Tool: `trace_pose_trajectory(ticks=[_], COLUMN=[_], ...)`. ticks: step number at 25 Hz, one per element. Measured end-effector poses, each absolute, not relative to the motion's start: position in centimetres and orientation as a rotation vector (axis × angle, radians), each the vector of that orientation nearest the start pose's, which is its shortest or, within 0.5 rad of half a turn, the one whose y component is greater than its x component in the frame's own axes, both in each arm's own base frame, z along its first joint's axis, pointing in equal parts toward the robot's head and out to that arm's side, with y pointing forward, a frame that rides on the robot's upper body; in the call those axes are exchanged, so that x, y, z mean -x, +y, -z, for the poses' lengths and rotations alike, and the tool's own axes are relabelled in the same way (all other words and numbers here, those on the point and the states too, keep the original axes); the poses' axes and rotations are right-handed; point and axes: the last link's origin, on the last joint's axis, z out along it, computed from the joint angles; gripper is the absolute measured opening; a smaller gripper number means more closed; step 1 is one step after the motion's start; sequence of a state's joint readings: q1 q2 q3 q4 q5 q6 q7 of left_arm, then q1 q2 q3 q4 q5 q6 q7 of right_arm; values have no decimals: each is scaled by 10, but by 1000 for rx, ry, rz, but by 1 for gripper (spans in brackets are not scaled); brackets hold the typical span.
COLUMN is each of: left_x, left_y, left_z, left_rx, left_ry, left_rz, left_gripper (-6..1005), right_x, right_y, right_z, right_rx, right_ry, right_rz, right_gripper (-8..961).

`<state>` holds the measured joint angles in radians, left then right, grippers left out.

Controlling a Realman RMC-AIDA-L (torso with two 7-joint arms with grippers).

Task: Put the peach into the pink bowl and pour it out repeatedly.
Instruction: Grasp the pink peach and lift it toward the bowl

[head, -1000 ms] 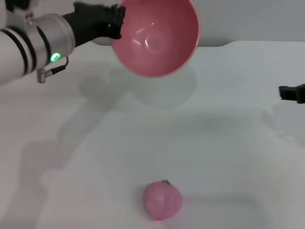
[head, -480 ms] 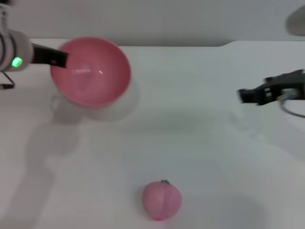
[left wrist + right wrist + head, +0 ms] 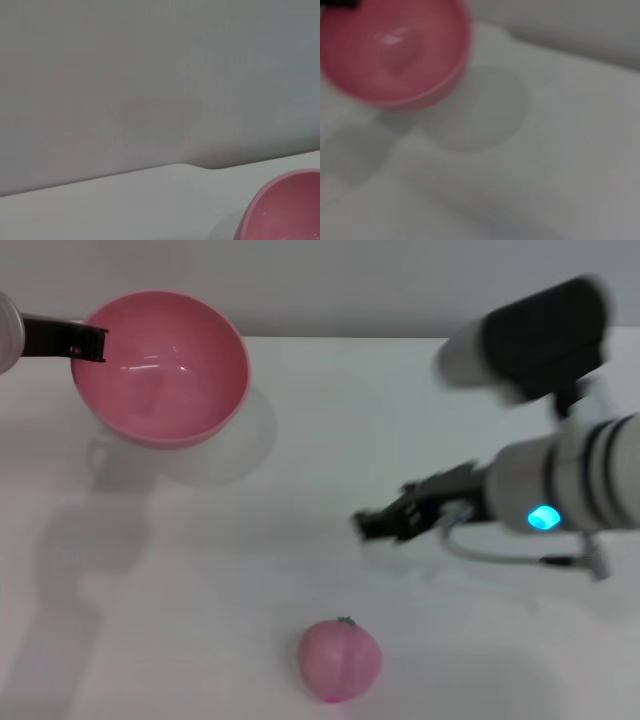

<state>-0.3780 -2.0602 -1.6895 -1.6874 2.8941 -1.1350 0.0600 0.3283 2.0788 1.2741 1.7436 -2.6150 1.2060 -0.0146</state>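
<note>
The peach (image 3: pixel 340 660) lay alone on the worktop (image 3: pixel 200 620) close to its near edge, about midway along, outside the pink bowl (image 3: pixel 160 368). That bowl sat empty toward the far left corner, the left hand (image 3: pixel 78 340) clamped on its rim. The right hand (image 3: pixel 375 525) hung over the middle of the worktop, beyond the peach and apart from it; how wide it stood I could not tell. The step in hand looked like the pick-up: next it needed to drop over the fruit, close, and carry it to the bowl.
</note>
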Motion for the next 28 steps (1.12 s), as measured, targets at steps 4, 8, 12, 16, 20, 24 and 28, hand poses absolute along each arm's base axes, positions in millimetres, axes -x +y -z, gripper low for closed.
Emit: trace_pose_trajectory(ticks=[4, 8, 12, 16, 20, 24, 28], left_x=[182, 182, 182, 182, 181, 181, 181], left_y=[382, 383, 383, 383, 383, 384, 384], left_z=[-75, -75, -75, -75, -75, -75, -75], left_rx=[1896, 1898, 1899, 1900, 1901, 1903, 1903], left_ry=[-966, -958, -955, -955, -952, -948, -946], left_rz=[-21, -18, -18, -18, -18, -17, -17], left_gripper=[44, 44, 44, 44, 44, 44, 44], right_x=[-113, -112, -111, -111, -110, -115, -118], right_y=[290, 284, 277, 265, 259, 255, 254], right_z=[78, 87, 94, 101, 104, 105, 105], right_rx=[2515, 2537, 2552, 2582, 2596, 2595, 2589], right_ry=[1027, 1027, 1043, 1072, 1090, 1109, 1123], right_rz=[96, 117, 139, 158, 178, 209, 225], right_gripper=[675, 675, 675, 675, 675, 675, 675])
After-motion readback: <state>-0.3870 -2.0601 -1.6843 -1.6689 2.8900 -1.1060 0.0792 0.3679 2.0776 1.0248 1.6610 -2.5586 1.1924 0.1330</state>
